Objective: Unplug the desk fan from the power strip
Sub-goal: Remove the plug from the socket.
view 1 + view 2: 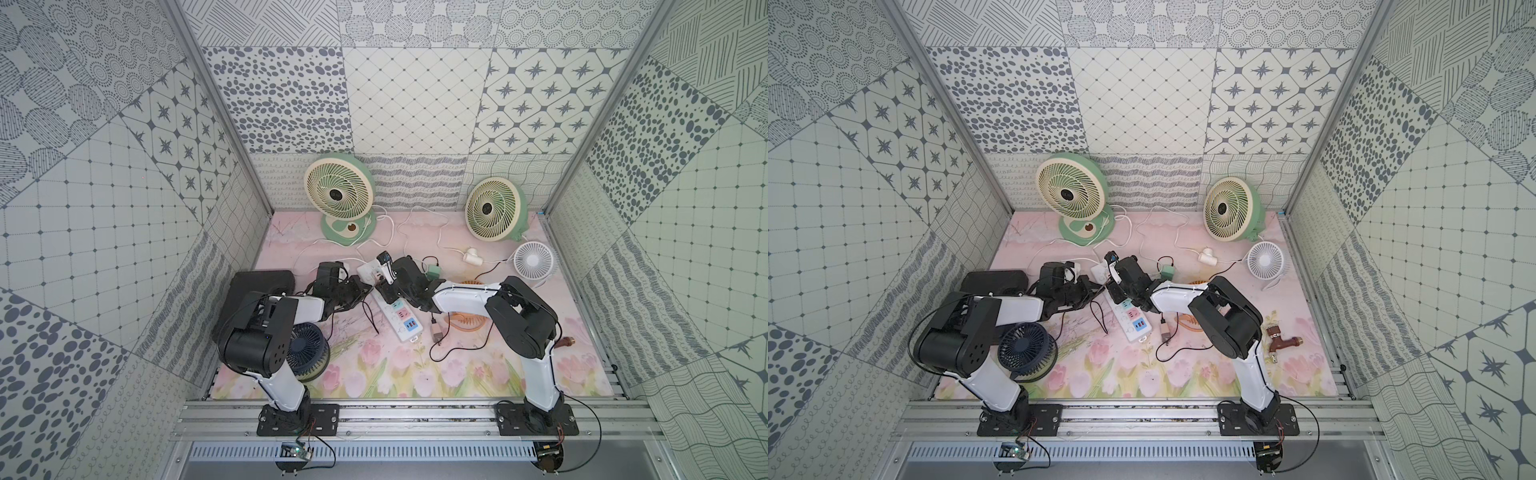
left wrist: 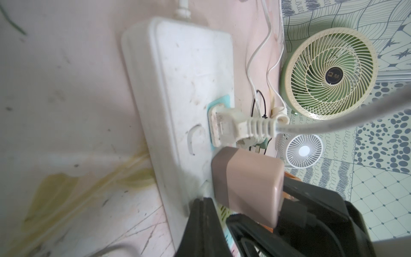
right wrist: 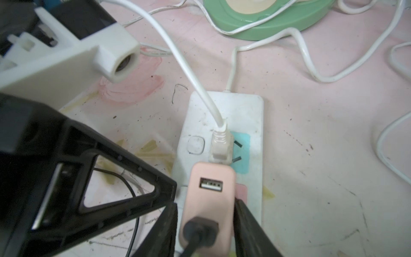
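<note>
The white power strip (image 1: pixel 398 320) (image 3: pixel 246 111) lies mid-table. A pink USB adapter (image 3: pixel 209 195) (image 2: pixel 251 180) with a black cable stands in it, beside a white plug (image 3: pixel 220 144) in the blue socket. My right gripper (image 3: pixel 206 229) is shut on the pink adapter, one finger on each side. My left gripper (image 2: pixel 205 200) is shut, its tip pressing on the strip beside the adapter. Several desk fans stand around; I cannot trace which one the black cable feeds. The white plug's cable runs toward the green fan on a stand (image 1: pixel 338 193).
A second green fan (image 1: pixel 494 208) and a small white fan (image 1: pixel 534 259) stand at the back right. A navy fan (image 1: pixel 309 349) sits by the left arm, an orange fan (image 1: pixel 469 322) under the right arm. White cables loop across the back. A loose brown adapter (image 1: pixel 436 332) lies near the strip.
</note>
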`<state>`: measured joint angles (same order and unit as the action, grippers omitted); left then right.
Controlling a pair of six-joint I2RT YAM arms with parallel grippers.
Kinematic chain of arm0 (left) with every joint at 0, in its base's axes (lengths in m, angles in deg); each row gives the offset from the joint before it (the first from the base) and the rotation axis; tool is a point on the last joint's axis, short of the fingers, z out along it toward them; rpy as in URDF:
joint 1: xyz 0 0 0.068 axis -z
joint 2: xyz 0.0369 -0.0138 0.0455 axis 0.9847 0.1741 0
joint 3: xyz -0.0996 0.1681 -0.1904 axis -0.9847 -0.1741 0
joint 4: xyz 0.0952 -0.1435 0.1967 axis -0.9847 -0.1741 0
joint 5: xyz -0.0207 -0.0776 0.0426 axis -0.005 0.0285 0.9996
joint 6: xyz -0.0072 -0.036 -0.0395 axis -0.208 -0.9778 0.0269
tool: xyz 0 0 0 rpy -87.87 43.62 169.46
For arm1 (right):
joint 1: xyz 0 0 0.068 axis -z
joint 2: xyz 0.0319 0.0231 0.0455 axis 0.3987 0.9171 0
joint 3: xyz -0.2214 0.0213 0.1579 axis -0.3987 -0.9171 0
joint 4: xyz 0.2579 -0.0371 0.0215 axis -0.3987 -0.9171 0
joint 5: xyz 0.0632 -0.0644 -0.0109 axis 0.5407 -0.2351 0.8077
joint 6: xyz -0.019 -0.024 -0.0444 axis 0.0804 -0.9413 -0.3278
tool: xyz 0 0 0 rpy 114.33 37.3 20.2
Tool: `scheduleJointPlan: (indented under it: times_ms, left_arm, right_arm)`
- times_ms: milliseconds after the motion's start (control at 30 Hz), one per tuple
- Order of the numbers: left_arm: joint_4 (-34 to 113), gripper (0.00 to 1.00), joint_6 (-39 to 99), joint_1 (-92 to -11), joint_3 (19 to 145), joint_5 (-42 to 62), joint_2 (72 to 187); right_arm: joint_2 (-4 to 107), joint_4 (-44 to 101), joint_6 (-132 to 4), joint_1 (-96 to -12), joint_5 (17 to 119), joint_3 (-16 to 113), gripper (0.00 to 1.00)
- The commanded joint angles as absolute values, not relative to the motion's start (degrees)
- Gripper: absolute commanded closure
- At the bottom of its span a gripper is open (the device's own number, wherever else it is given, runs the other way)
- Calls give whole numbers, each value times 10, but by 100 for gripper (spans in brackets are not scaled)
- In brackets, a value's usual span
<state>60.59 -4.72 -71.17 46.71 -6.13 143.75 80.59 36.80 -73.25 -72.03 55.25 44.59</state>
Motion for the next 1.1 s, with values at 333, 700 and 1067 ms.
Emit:
scheduleJointPlan:
  times_ms: [333, 700, 1067]
  left_arm:
    - [637, 100, -57, -714, 473, -76, 1461]
    - [616, 100, -57, -714, 481, -69, 1478]
    - [622, 100, -54, -714, 480, -70, 1476]
  right_arm:
    - [829, 441, -704, -741, 503, 455, 81]
    - [820, 430, -751, -771, 459, 464, 87]
    - [826, 438, -725, -755, 568, 465, 89]
